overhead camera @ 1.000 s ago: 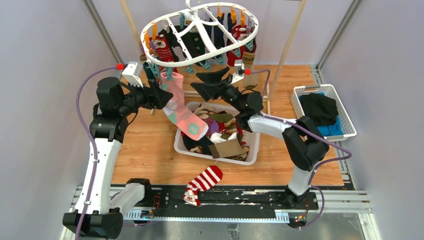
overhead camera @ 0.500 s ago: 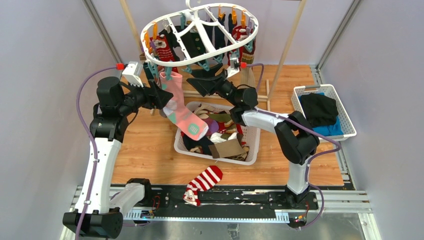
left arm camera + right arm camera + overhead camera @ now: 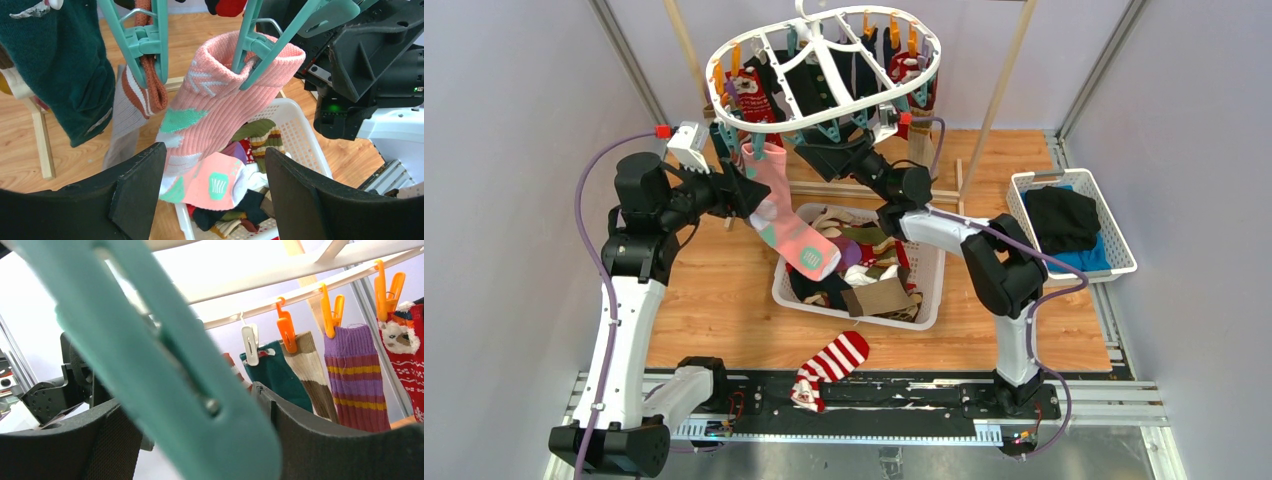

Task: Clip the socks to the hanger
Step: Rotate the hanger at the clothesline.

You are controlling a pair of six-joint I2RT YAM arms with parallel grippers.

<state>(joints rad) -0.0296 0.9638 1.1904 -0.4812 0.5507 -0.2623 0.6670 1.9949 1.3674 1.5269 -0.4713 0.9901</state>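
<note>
While right tool [image 3: 812, 155] is sliding toward 9 o'clock under hanger [image 3: 824, 72], its jaws are straddling teal pin [image 3: 175, 390]; pressing or not, cannot tell. Left tool [image 3: 215, 155] is gaping wide, gripping nothing, flanking pink sock [image 3: 220, 110] hanging pinned at 11 o'clock. Clipping of this sock looking nearly done.

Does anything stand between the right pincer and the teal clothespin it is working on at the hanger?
Nothing visible does. The teal clothespin lies directly between the open fingers of the right pincer. The hung socks and orange clips hang farther back, clear of it.
</note>
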